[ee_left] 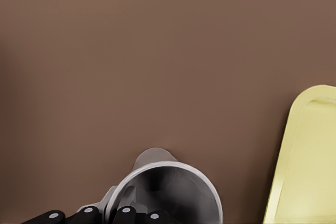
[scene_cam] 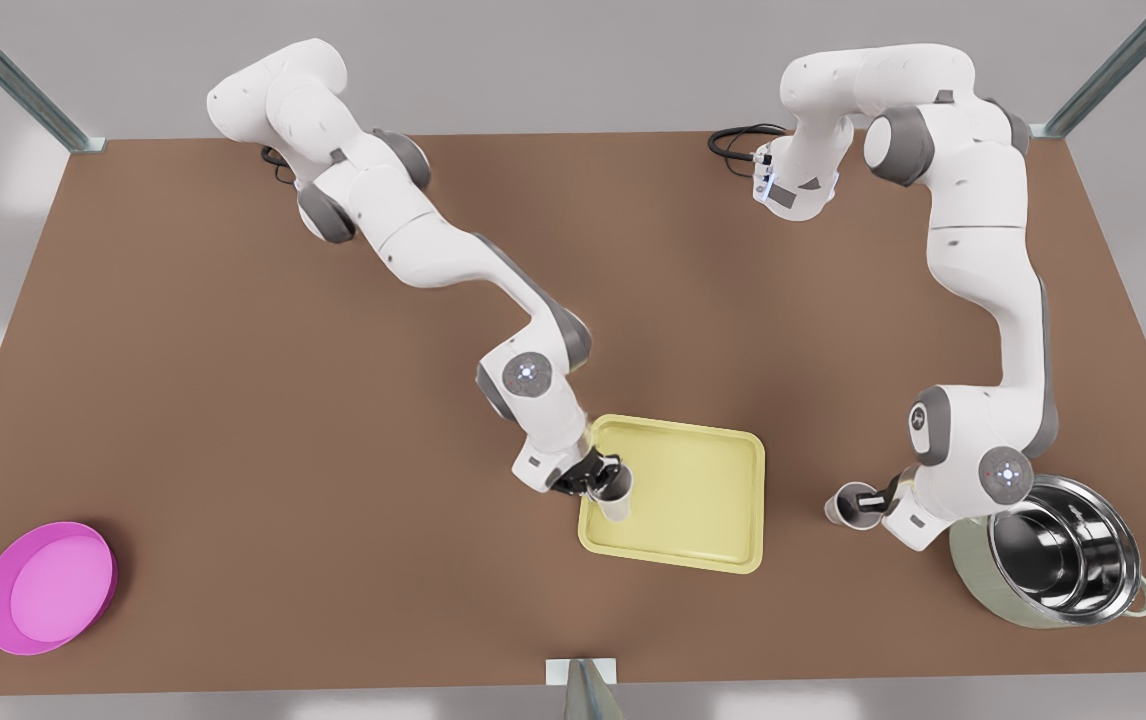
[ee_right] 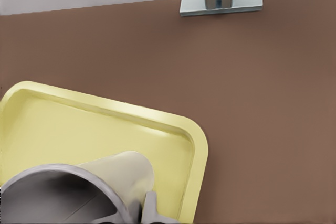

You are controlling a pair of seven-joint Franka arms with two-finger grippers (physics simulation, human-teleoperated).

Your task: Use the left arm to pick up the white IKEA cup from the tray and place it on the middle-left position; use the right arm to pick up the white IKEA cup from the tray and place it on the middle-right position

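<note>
**Ana:** Nearest the front camera is the metal bracket (scene_cam: 581, 672) at the surface's (scene_cam: 233, 400) edge. Past it lies the tray (scene_cam: 703, 562). Where are the cups?

**Ben:** The right cup (scene_cam: 616, 500) sits over the tray's corner on the front view's left, with the right gripper (scene_cam: 605, 478) clamped on its rim. The left cup (scene_cam: 845, 508) is off the tray, over bare surface between the tray and the pot (scene_cam: 983, 580). The left gripper (scene_cam: 868, 497) is closed on its rim too. I can't tell whether either base touches down.

**Ana:** How will they handle?

**Ben:** I'd judge them light, rigid and smooth-walled, so a bit slippery. Pinching the rim wall, one finger in and one out, looks like the sensible hold. Set them down gently, since they are tall enough to tip.

**Ana:** Anything inside them?

**Ben:** Both cups look empty. The tray carries nothing besides the right cup. The pink dish (scene_cam: 48, 590) and the steel-lined pot look empty as well.
</note>
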